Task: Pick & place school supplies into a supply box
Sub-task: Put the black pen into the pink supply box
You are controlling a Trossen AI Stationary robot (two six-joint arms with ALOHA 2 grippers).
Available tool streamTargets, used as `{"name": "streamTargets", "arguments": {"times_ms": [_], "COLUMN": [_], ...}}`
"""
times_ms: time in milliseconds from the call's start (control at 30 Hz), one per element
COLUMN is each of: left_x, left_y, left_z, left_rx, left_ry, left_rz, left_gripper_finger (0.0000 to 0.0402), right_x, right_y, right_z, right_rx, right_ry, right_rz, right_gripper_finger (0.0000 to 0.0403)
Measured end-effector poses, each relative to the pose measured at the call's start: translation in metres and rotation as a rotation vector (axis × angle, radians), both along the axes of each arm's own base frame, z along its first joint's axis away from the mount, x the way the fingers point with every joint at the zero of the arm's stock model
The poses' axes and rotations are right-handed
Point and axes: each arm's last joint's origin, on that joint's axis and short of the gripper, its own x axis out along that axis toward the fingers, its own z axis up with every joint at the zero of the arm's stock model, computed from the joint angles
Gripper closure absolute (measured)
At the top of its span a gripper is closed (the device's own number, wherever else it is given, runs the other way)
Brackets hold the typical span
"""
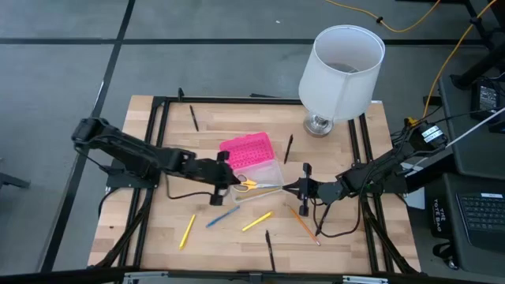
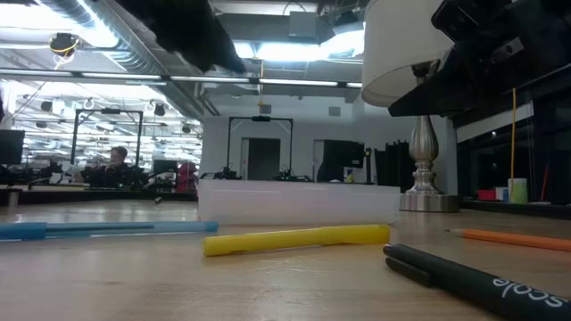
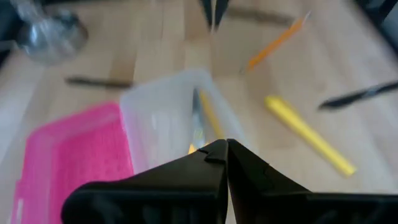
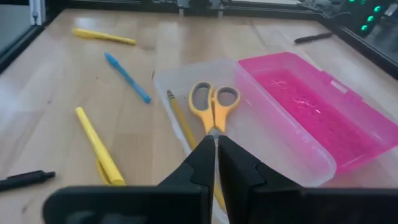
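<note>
Looking over the bench (image 1: 158,229) from above, I start with the lamp (image 1: 341,67) at the far right corner, then the supply box (image 1: 254,162) lying open at the centre, its pink lid (image 4: 311,106) folded back beside the clear tray (image 4: 261,149). My left hand (image 1: 223,189) sits at the tray's near-left corner with its fingers clenched together and nothing between them. My right hand (image 1: 304,188) is just off the tray's right end, fingers shut and clear of the blade tips of the scissors (image 4: 214,104), whose yellow handles lie inside the tray next to a pencil (image 4: 180,118). I judge the next step to be setting another loose item down in the box. To do it well I would keep the item low and level over the tray, ease the fingers apart only once it rests flat, then draw straight back so the tips do not drag it over the rim. Loose on the bench remain a yellow highlighter (image 1: 257,222), a blue pen (image 1: 223,217), an orange pencil (image 1: 303,223), another yellow pen (image 1: 187,231) and several black pens (image 1: 270,249).
</note>
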Motion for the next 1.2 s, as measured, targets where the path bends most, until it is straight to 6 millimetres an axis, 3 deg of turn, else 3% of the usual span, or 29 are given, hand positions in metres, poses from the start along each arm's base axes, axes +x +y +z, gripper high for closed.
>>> {"name": "streamTargets", "arguments": {"times_ms": [300,500,700,1033,1200], "left_x": [-0.049,-0.075,-0.084,-0.084,-0.084], "left_y": [0.003,0.01,0.015,0.016,0.016], "left_z": [0.015,0.0,-0.009,-0.008,-0.008], "left_rx": [0.064,0.048,0.1,0.129,0.129], "left_ry": [-0.285,-0.325,-0.339,-0.349,-0.349], "left_rz": [-0.057,-0.042,0.006,0.052,0.052], "left_gripper_finger": [0.0399,0.0399,0.04,0.0396,0.04], "right_x": [0.016,0.023,0.03,0.052,0.058], "right_y": [0.014,0.028,0.044,0.067,0.081], "right_z": [0.03,0.059,0.077,0.076,0.082], "right_rx": [0.085,0.158,0.208,0.337,0.408], "right_ry": [-0.002,0.142,0.274,0.686,0.801], "right_rz": [0.074,0.022,-0.071,-0.24,-0.326], "right_gripper_finger": [0.0397,0.0397,0.0398,0.0401,0.0397]}}
